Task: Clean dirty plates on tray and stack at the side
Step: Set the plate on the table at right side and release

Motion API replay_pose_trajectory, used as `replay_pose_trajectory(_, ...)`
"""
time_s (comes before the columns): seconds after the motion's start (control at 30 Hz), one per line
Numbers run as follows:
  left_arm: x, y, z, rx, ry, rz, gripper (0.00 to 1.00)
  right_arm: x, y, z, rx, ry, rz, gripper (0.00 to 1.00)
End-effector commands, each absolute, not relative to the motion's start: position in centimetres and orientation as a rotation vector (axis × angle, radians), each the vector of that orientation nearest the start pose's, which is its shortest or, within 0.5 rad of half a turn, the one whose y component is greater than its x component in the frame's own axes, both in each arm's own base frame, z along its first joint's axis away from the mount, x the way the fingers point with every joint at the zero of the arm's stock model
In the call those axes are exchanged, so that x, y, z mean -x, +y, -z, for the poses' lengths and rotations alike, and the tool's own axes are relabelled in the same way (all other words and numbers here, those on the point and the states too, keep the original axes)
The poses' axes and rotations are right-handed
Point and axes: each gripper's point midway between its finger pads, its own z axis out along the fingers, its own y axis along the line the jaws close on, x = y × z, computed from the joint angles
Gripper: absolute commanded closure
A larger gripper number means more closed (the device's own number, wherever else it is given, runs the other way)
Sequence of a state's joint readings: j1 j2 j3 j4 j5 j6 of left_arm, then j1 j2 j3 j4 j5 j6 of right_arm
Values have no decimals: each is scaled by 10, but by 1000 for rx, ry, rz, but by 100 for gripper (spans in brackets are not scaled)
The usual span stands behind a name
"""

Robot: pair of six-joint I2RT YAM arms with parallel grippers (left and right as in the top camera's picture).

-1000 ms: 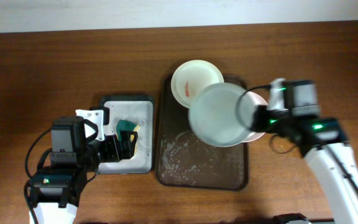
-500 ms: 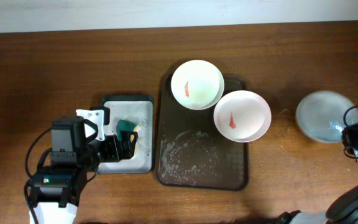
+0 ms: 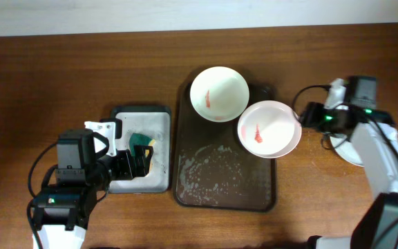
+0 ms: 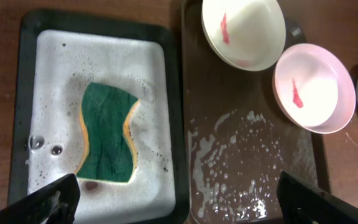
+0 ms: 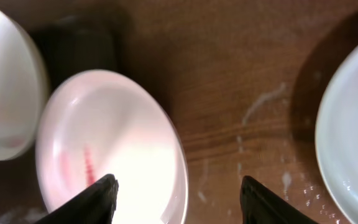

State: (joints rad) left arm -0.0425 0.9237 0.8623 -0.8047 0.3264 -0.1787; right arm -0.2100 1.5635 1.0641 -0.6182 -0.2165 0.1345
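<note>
- Showing the brown tray (image 3: 223,187) at mid-bench, soap foam spattered on its floor; the white plate (image 3: 218,93) overhangs its far rim, a red smear inside.
- Just beside that, the pink plate (image 3: 269,128), also red-smeared, sits at the tray's right edge and overhangs it.
- Right of the tray, the mint plate (image 3: 344,151) lies on the bare bench (image 3: 81,69), partly under the right arm.
- Above the pink plate's right rim, the right fingers (image 5: 92,202) stand apart and empty.
- Over the grey tray (image 4: 17,124), the left fingers (image 4: 48,202) stand apart and empty; a green sponge (image 4: 107,134) lies in its suds.
</note>
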Motion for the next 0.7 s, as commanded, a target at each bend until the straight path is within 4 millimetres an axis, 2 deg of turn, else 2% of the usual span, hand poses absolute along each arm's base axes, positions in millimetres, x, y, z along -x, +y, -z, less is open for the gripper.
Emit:
replay_pose_trajectory(0.0,-263,-66,-197,-4,2410,497,0,-377,-62,-69,-339,2689,132,39)
replay_pose_trajectory(0.07,-263,-66,-197,-4,2410,497,1,-380,-58,-51,-326,2723,125,44)
replay_pose_trajectory(0.13,-263,-66,-197,-4,2410,497,0,-378,-52,-36,-320,2767,77,53)
replay_pose_trajectory(0.2,-263,-66,-197,-4,2410,498,0,-374,-44,-25,-320,2805,16,92)
replay_pose_trajectory(0.23,-263,-66,-197,-4,2410,497,0,-371,-42,-25,-350,2812,-1,96)
replay_pose_trajectory(0.37,-263,-66,-197,-4,2410,497,3,-363,-32,-63,-391,2762,-86,96)
replay_pose_trajectory(0.4,-263,-66,-197,-4,2410,497,5,-356,-30,-81,-418,2738,-106,96)
replay_pose_trajectory(0.5,-263,-66,-197,-4,2410,499,5,-334,-12,-113,-383,2727,-202,96)
replay_pose_trajectory(0.57,-263,-66,-197,-4,2410,499,5,-319,-3,-121,-347,2751,-208,96)
replay_pose_trajectory(0.6,-262,-66,-197,-3,2413,498,5,-305,8,-123,-309,2793,-214,96)
replay_pose_trajectory(0.67,-261,-66,-196,-2,2418,498,4,-287,25,-117,-209,2873,-219,96)
